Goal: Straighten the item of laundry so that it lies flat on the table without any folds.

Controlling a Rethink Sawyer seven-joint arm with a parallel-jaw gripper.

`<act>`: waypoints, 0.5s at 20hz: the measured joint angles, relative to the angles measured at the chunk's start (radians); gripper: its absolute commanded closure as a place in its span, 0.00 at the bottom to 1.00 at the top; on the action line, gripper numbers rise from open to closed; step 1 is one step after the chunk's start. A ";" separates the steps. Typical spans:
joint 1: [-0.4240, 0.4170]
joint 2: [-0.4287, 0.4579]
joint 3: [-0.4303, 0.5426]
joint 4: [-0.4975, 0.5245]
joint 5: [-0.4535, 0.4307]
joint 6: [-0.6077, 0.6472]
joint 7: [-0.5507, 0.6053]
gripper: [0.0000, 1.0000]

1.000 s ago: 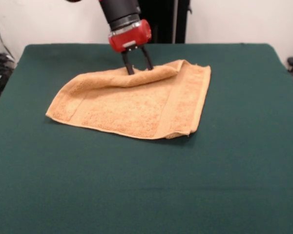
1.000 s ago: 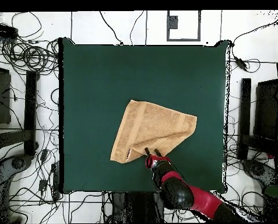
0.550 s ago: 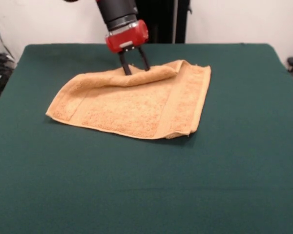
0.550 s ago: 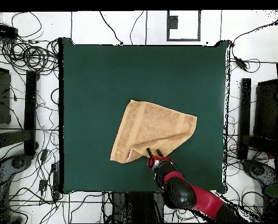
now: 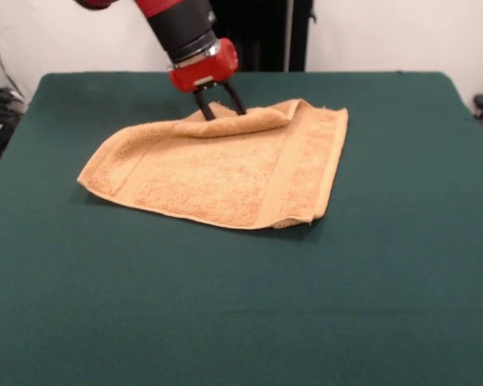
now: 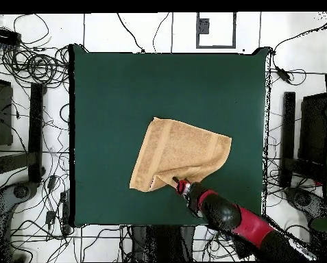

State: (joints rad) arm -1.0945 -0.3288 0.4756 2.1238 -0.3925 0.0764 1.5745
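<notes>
Presently, the towel [image 5: 225, 173] is seen folded over near the middle of the green tabletop [image 5: 241, 305], its raised far edge flanked by the spread, unclenched fingers [image 5: 206, 110] of the gripper [image 5: 219, 108].

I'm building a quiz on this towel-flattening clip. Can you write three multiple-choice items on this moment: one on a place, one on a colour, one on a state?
1. Where is the gripper?
A. at the towel's rolled far edge
B. beside the table's near edge
C. off the table

2. What colour is the table top?
A. white
B. dark green
C. red

3. How does the towel lie?
A. fully flat
B. crumpled in a ball
C. spread out, with one edge folded over

Answers:
1 A: in the front view the two dark fingers go down behind the raised fold.
2 B: green shows all round the towel in both views.
3 C: the far edge rolls over, and the overhead view shows a slanted fold line.
</notes>
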 measured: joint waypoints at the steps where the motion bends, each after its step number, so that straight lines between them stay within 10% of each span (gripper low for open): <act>1: 0.006 -0.005 0.003 -0.011 0.010 0.034 0.000 0.00; 10: 0.076 -0.038 -0.007 -0.099 0.053 0.272 0.000 0.00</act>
State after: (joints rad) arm -1.0187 -0.3671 0.4684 2.0244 -0.3398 0.3489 1.5745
